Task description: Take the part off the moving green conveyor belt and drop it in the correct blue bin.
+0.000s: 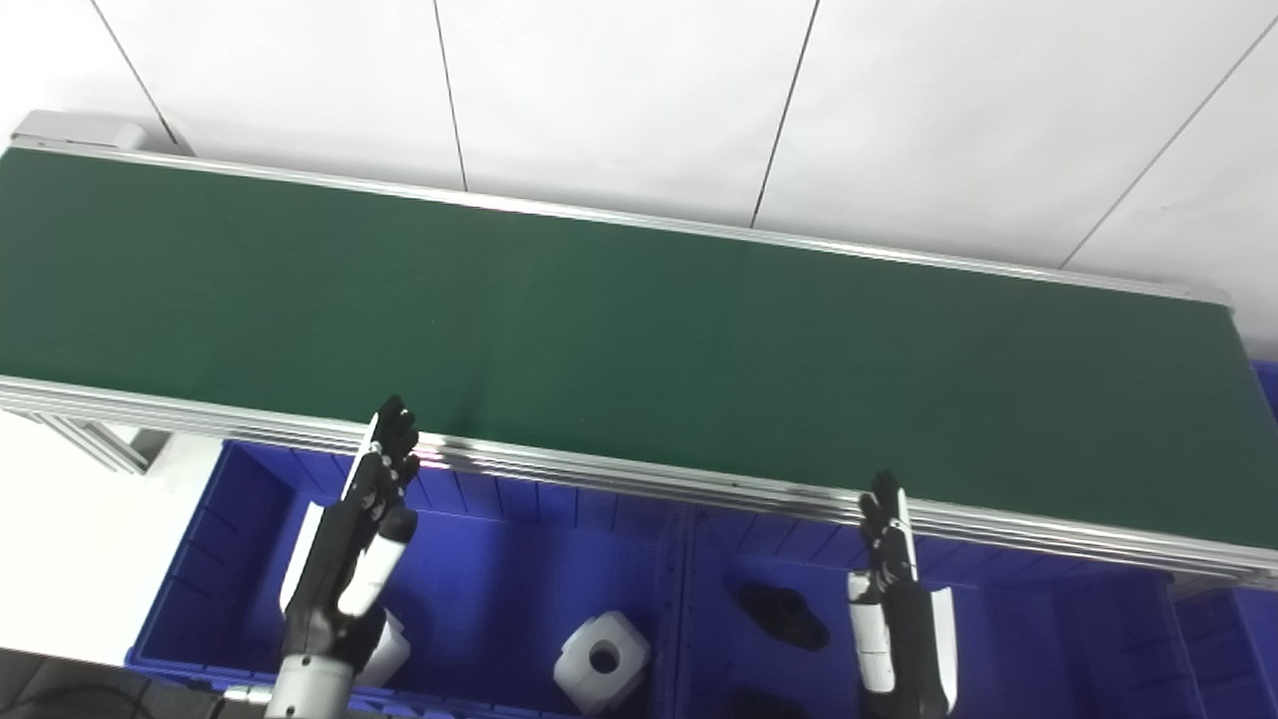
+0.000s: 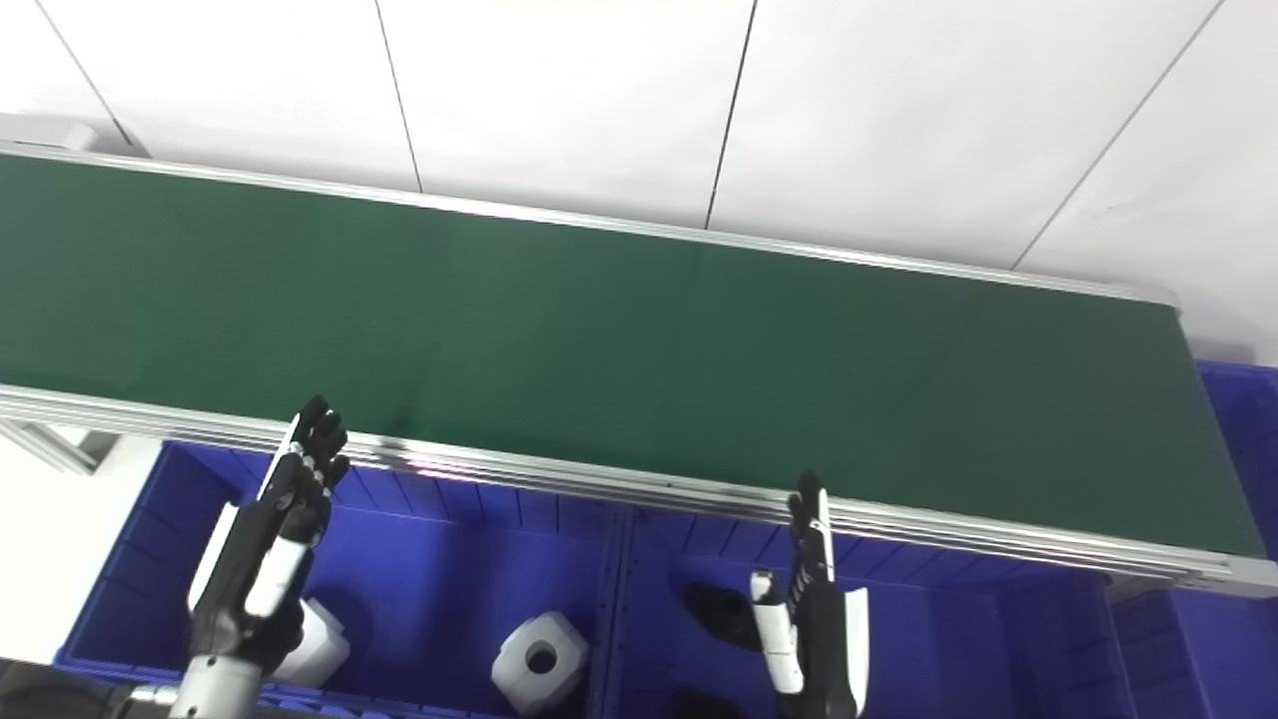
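Left hand: raised over the left blue bin, fingers extended and close together, holding nothing, fingertips just short of the near aluminium rail of the green conveyor belt; two white parts in this bin, one partly hidden behind the wrist, one with a round hole nearer the divider. Right blue bin: black part on the floor, a second black part cut off by the bottom edge. Right hand: upright over this bin, fingers straight, empty; belt surface carrying no visible part.
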